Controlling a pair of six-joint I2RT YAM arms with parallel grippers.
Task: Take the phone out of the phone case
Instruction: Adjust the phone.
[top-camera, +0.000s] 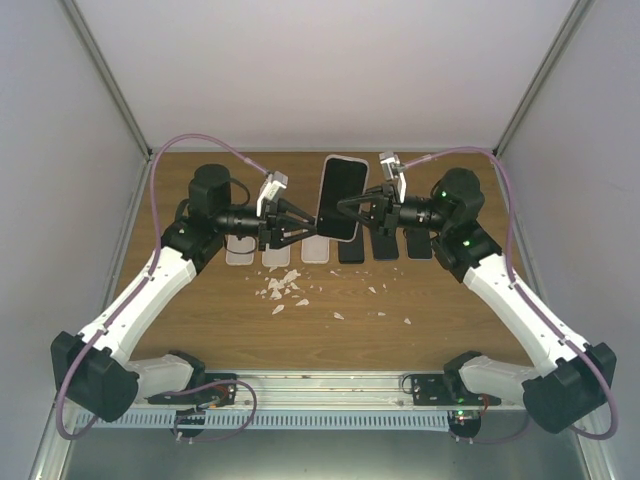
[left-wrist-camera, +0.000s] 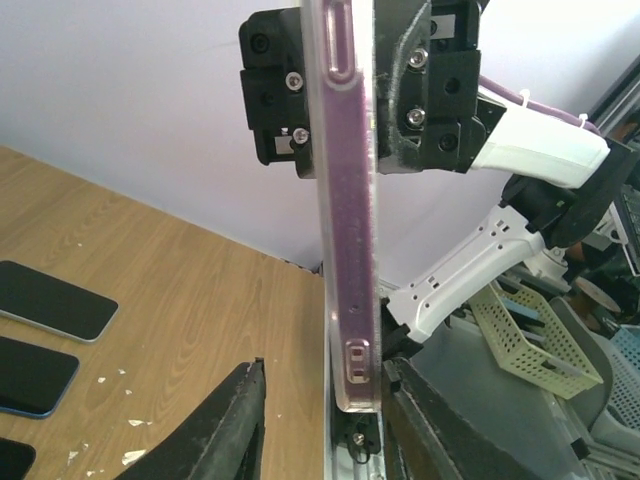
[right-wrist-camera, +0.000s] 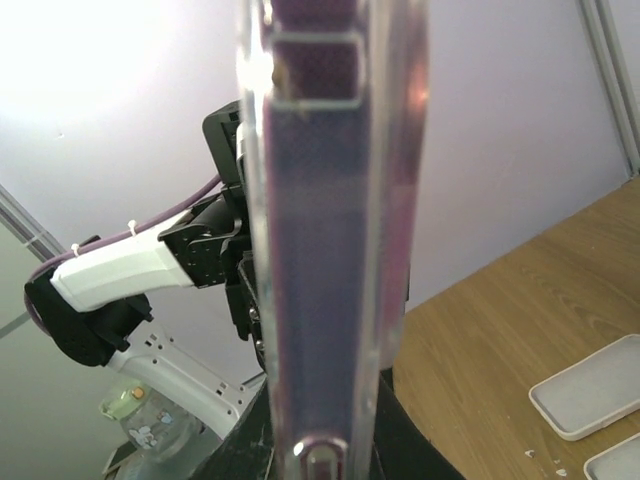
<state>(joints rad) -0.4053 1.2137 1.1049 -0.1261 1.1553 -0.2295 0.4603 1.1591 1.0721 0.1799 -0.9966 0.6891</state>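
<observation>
1. Left wrist view shows our left gripper (left-wrist-camera: 325, 372) with its jaws spread. One dark finger (left-wrist-camera: 225, 430) stands clear of the clear plastic phone case (left-wrist-camera: 345, 250) and the other sits close on its far side, so this gripper grasps nothing.
2. Our right gripper (top-camera: 355, 207) is clenched on that case from the opposite side, holding it upright in the air, edge-on to both wrist cameras.
3. Inside the case sits the black slab phone (top-camera: 341, 195), fully seated as far as we can tell. Its purplish side shows through the case wall.
4. Below the case, on the brown wooden table (top-camera: 450, 310), lies a row of pale empty cases (top-camera: 240, 250) and dark bare phones (top-camera: 385, 246). White scraps (top-camera: 285, 288) are scattered on the arm-base side of that row.
5. We judge the step in hand to be the set-up for prying: one arm steadies the case while the other lines up on its edge. The phone is not yet out.
6. The next move, we think, calls for the left fingers to close on the case's rim or a corner and peel it back. Unless the right grip resists that pull, phone and case will simply travel together.
7. We can read no brand, label or writing anywhere.
</observation>
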